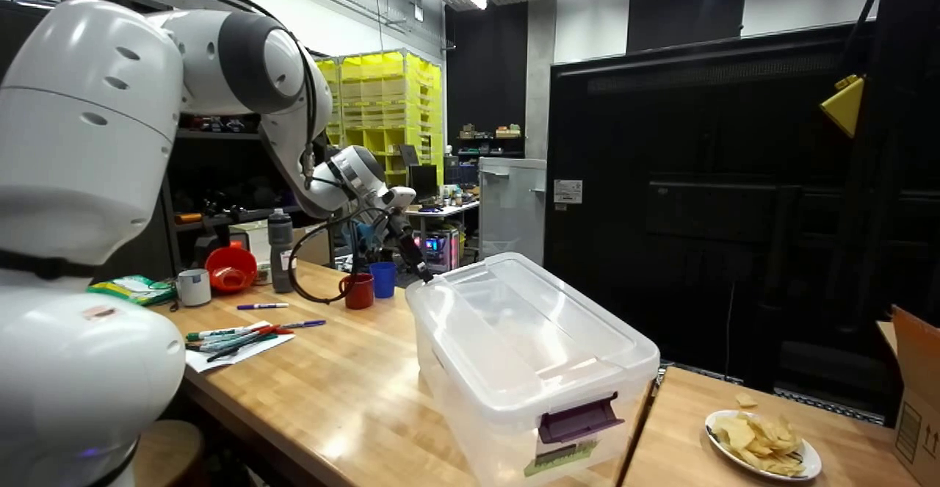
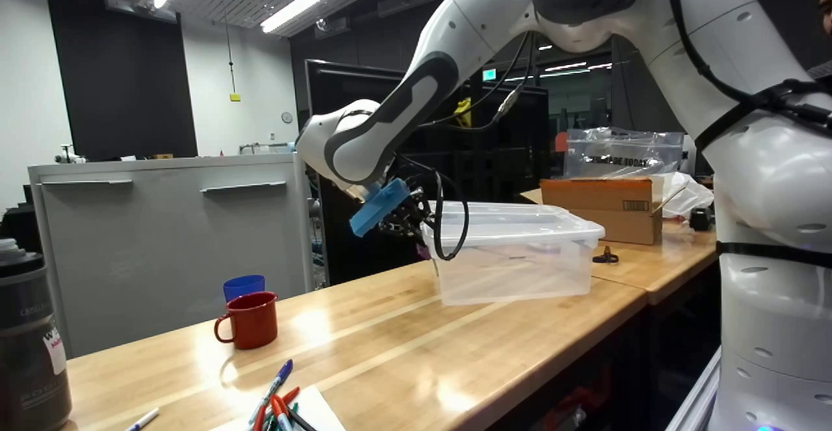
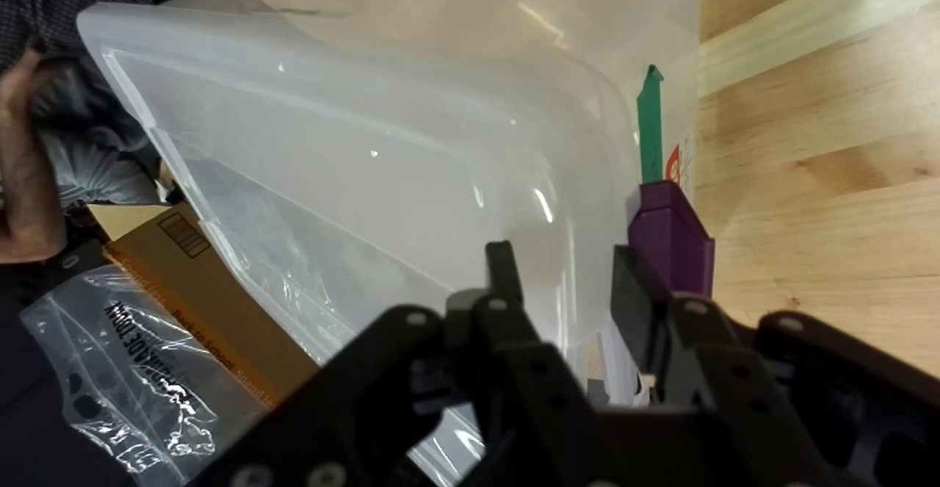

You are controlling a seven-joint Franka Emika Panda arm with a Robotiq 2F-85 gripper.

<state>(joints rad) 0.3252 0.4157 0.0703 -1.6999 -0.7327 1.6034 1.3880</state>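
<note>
In an exterior view I see a plate (image 1: 813, 463) of chips (image 1: 756, 439) lower right, a lidded clear bin (image 1: 507, 439) lower centre. Low in the wrist view, my gripper (image 3: 564, 274) stands partly closed, bin edge showing between its fingers (image 3: 631, 303).

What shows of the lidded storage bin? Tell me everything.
The translucent, plastic-looking storage bin stands upright on the wooden tabletop, a clear lid covering it. Purple latches sit at both ends; a grass-patterned label marks one end, a green strip the other. The partly closed end effector is at the lid's rim; contact is unclear.
</note>
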